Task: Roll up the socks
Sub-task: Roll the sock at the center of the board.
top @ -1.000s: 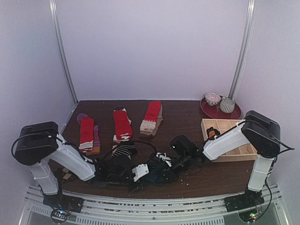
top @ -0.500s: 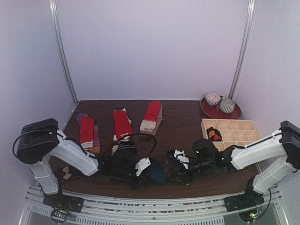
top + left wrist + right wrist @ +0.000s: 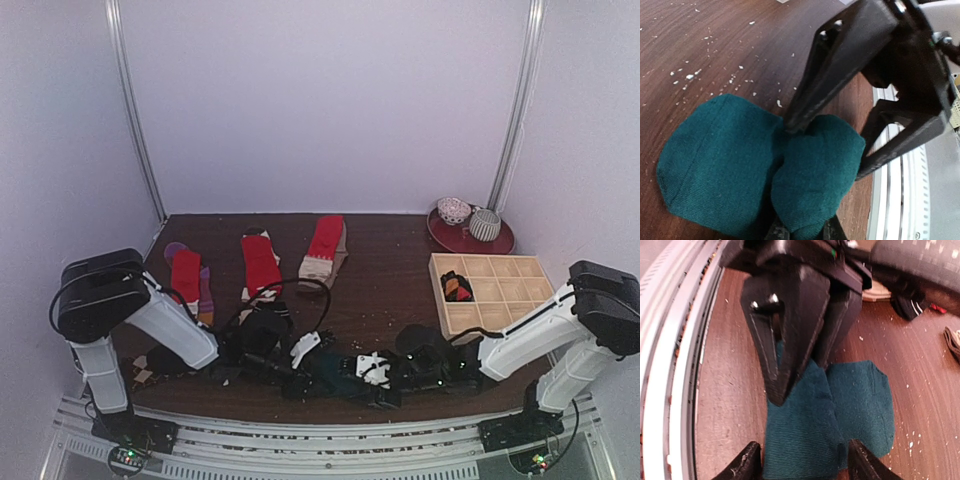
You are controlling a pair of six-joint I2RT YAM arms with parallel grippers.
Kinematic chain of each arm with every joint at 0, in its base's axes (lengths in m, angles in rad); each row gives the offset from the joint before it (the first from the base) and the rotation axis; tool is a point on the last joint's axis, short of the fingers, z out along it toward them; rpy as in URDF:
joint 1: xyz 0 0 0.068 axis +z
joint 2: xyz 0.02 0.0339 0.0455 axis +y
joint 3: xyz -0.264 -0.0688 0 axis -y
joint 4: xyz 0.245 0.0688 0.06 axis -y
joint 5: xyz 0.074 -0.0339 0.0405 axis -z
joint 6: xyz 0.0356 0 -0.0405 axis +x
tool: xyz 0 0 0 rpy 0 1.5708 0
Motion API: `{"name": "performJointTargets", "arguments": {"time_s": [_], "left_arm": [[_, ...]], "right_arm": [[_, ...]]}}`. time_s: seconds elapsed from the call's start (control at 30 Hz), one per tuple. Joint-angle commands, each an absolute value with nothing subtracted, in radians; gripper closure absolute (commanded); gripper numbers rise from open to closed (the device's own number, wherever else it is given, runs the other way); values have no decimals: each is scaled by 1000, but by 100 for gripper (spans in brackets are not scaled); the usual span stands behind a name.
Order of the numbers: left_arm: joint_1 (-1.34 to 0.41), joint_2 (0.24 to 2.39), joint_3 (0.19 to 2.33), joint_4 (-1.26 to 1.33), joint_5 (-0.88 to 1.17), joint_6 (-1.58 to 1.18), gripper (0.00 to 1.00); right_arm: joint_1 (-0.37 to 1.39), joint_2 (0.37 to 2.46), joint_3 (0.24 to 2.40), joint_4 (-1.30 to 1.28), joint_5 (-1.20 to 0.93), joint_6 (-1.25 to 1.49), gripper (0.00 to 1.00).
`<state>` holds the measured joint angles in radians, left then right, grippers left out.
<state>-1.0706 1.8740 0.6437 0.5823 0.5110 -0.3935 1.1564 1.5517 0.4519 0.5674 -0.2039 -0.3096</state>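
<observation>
A dark teal sock (image 3: 735, 165) lies folded on the brown table close to the front edge, also seen as the teal sock (image 3: 334, 368) and the teal sock (image 3: 840, 415). My left gripper (image 3: 804, 233) is shut on the raised fold of this sock, left gripper (image 3: 316, 378). My right gripper (image 3: 805, 467) faces it from the other side, open, its two fingers straddling the sock's near end, right gripper (image 3: 352, 380). Further socks lie flat behind: a red-and-purple pair (image 3: 188, 285), a red-and-beige pair (image 3: 260, 265), another red-and-beige pair (image 3: 323, 250) and a black-and-white striped pair (image 3: 268, 318).
A wooden compartment tray (image 3: 512, 296) stands at the right with a rolled black-and-orange sock (image 3: 456, 286) in the middle cell of the left column. A dark red plate (image 3: 470, 247) with two rolled bundles sits at the back right. The metal front rail (image 3: 910, 200) runs just beside the teal sock.
My right gripper pulled away to the right, then came back low to the teal sock with its jaws opened wide. My left gripper kept its hold on the sock and shifted slightly right.
</observation>
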Motion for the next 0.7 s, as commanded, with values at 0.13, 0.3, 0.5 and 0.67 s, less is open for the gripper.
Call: {"name": "performJointTargets", "arguments": {"time_s": [0.13,0.3,0.5,0.67], "left_arm": [[-1075,1963,599,288,538,-403,98],[-1072,1956,623,255,484,-387,87],[-1072,1807,616,279,273,-344,4],[-1102,1608,519,494,136,-174,2]], "right_arm": [[1163,1634,508,581,-162,-257,66],[1148,1654,541,502,-234,-113,74],[1097,1671,506,463,-370,60,75],[1015,1736,487,465,-541,194,75]]}}
